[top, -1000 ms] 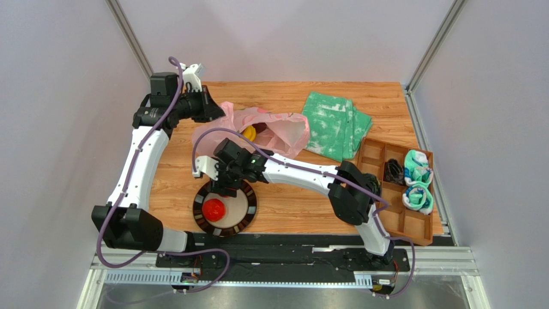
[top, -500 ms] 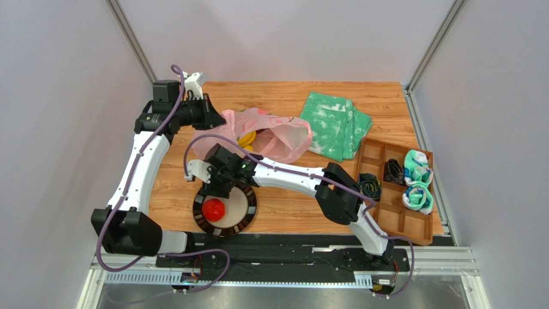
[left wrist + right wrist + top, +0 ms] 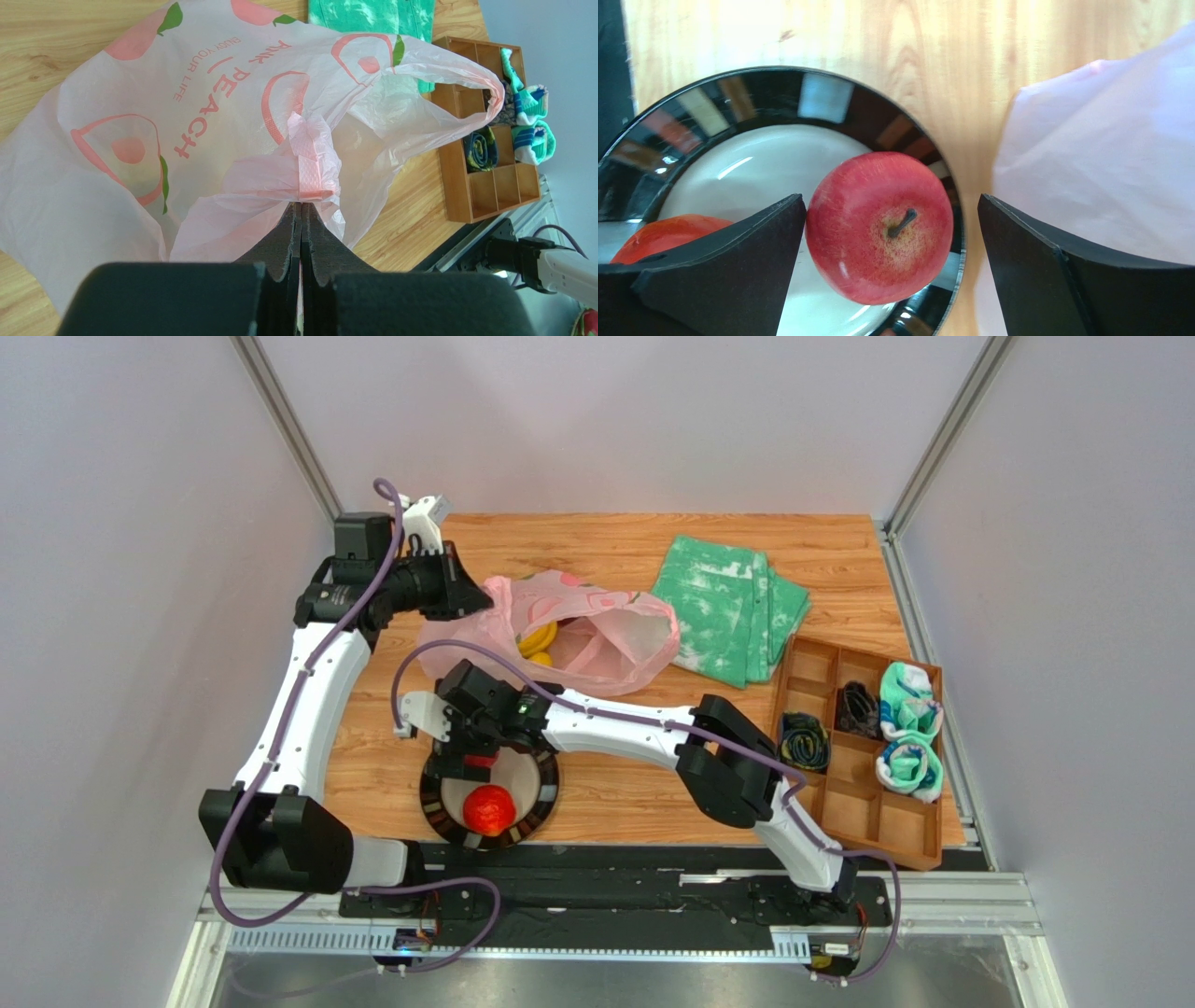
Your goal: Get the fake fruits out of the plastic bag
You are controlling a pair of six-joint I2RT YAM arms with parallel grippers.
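The pink plastic bag (image 3: 617,637) lies at the back centre of the table, and yellow bananas (image 3: 537,637) show in its open mouth. My left gripper (image 3: 477,595) is shut on a bunched handle of the bag (image 3: 312,164), fingertips (image 3: 302,204) pressed together. My right gripper (image 3: 892,203) hovers open over the black-rimmed plate (image 3: 822,98). A red apple (image 3: 878,227) sits on the plate between its jaws, against the left finger and apart from the right one. A second red fruit (image 3: 664,234) lies partly hidden behind the left finger. In the top view, a red fruit (image 3: 490,809) shows on the plate (image 3: 544,781).
A folded green-and-white cloth (image 3: 730,609) lies right of the bag. A brown compartment tray (image 3: 870,812) at the right edge holds rolled socks (image 3: 909,728) and dark cables (image 3: 804,739). The bag (image 3: 1102,154) reaches close to the plate's rim.
My right gripper's jaws have spread wide and the red apple now rests on the plate. The right wrist shifted slightly left. The left gripper lowered the bag handle a little, then held still.
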